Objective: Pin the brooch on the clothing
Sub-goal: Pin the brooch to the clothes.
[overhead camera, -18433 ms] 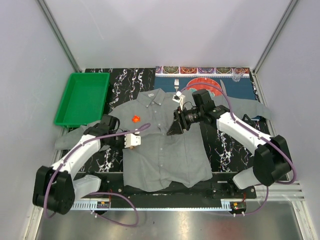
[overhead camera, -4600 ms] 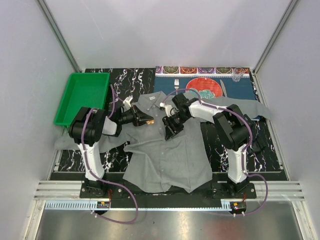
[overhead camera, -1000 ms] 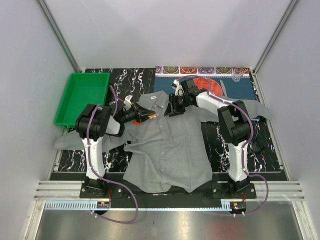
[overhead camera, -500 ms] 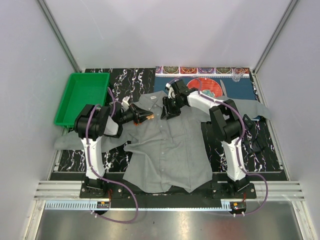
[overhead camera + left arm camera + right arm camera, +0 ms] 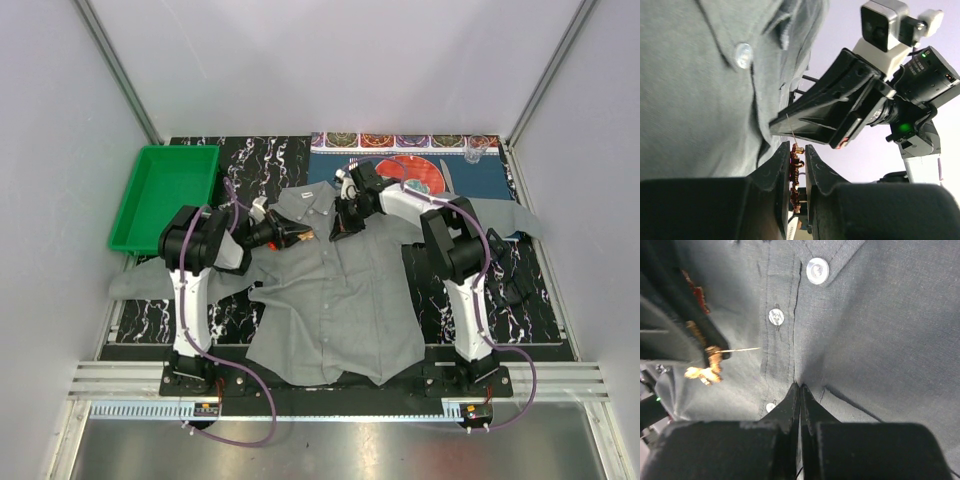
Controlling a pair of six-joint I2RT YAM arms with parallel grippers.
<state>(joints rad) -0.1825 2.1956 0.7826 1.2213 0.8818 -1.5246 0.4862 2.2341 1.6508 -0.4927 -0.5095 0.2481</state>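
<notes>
Marbled tabletop: left gripper clamps the brooch; right gripper closed, seemingly pinching the shirt.

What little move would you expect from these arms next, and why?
Probably the left tool should ease the brooch forward so that its pin pricks the shirt. The right tool is shut on a pinch of cloth beside the buttons. The bare pin points toward that spot, and its tip seems just short of the cloth.
</notes>
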